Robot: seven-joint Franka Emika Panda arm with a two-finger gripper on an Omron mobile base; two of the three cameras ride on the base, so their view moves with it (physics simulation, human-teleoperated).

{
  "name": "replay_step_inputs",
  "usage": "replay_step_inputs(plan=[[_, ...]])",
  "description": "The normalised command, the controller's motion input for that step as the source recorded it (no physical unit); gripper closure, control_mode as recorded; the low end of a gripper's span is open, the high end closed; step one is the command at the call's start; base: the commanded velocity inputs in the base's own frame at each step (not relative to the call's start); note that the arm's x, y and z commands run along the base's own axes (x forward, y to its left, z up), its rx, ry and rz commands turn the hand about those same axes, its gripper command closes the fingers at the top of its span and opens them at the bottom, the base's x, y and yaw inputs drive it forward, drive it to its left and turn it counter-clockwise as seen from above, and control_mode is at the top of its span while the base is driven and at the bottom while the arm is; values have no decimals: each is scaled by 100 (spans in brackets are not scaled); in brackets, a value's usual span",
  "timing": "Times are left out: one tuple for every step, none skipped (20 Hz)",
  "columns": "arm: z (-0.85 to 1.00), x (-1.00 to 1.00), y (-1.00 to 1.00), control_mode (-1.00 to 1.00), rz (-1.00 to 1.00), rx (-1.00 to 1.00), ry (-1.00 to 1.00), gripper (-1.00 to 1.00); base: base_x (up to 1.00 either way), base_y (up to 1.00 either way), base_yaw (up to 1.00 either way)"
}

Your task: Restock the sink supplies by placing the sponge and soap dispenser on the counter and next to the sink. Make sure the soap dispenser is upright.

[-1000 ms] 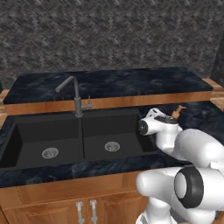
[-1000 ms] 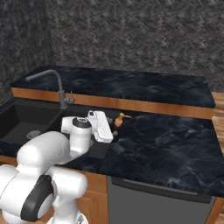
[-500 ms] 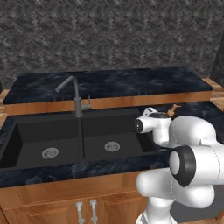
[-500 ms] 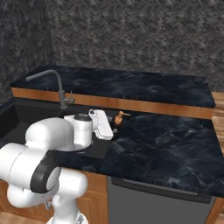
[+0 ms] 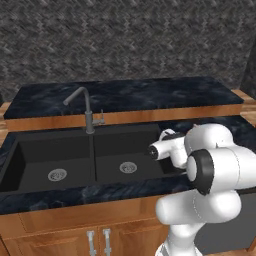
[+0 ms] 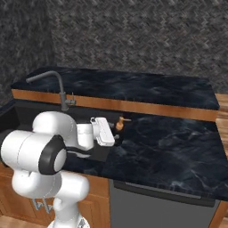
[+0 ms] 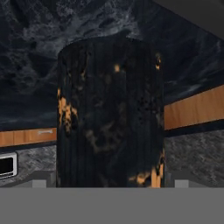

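The soap dispenser [image 6: 119,126], a dark bottle with an orange pump head, is held upright in my gripper near the sink's right edge. In the hand view its dark, orange-flecked body [image 7: 109,113] rises very close in front. My gripper [image 6: 112,133] is level with it from the sink side. The gripper [image 7: 110,183] is closed on the bottle, a grey fingertip showing on each side of it. The sponge is out of view.
A grey gooseneck faucet [image 5: 82,100] stands behind the sink's divider. A raised back ledge [image 6: 133,84] with a wooden edge runs behind the dispenser. My own bulky white arm links [image 5: 215,170] stand over the counter's front edge. The counter stretches right of the dispenser.
The arm's big white links have swung round and risen. The hand has stayed on the soap dispenser, and the bottle has moved a little to the left with it.
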Motion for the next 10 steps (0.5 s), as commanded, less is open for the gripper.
replay_step_inputs(plan=[[-30, 0, 0, -100, 0, -5, 0, 100, 0, 0, 0], [-29, 0, 0, -100, 0, -5, 0, 100, 0, 0, 0], [-28, 1, 0, -100, 0, -3, 0, 100, 0, 0, 0], [-24, 2, 0, -100, 0, -2, 0, 100, 0, 0, 0], [-22, 9, 0, -100, 0, -1, 0, 100, 0, 0, 0], [-20, 21, 0, -100, 0, 0, 0, 100, 0, 0, 0], [-21, 21, 0, -100, 0, 0, 0, 100, 0, 0, 0], [-24, 26, -4, -100, 0, 0, 0, 100, 0, 0, 0], [-22, 27, -9, -100, 0, 0, 0, 100, 0, 0, 0], [-21, 27, -12, -100, 0, 0, 0, 100, 0, 0, 0]])
